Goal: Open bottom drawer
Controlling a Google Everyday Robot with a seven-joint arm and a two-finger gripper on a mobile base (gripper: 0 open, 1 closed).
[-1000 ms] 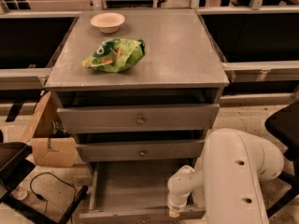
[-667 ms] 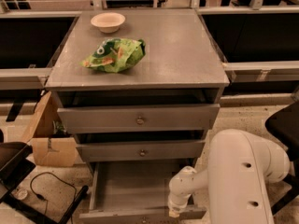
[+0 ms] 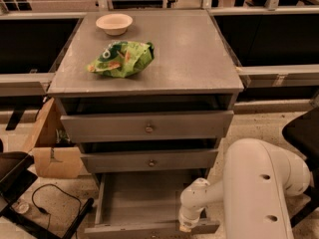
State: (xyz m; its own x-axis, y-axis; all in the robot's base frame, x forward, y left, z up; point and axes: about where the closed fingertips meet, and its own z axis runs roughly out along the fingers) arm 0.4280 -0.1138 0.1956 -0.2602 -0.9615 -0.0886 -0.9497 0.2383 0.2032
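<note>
The grey cabinet (image 3: 149,68) has three drawers. The bottom drawer (image 3: 142,198) is pulled out, so its shallow grey tray shows, bare inside. Its front (image 3: 124,230) lies along the picture's lower edge, and its knob is out of view. My white arm (image 3: 259,193) reaches in from the lower right. My gripper (image 3: 186,227) points down at the right part of the drawer's front edge, mostly hidden behind the wrist (image 3: 195,203).
The top drawer (image 3: 147,126) and the middle drawer (image 3: 149,161) are each slightly ajar. A green chip bag (image 3: 121,59) and a white bowl (image 3: 114,23) lie on the cabinet top. A cardboard box (image 3: 50,143) and a cable (image 3: 55,198) are at left. A dark chair (image 3: 304,133) is at right.
My arm has shifted slightly to the right. The bottom drawer stays pulled out about as far as before.
</note>
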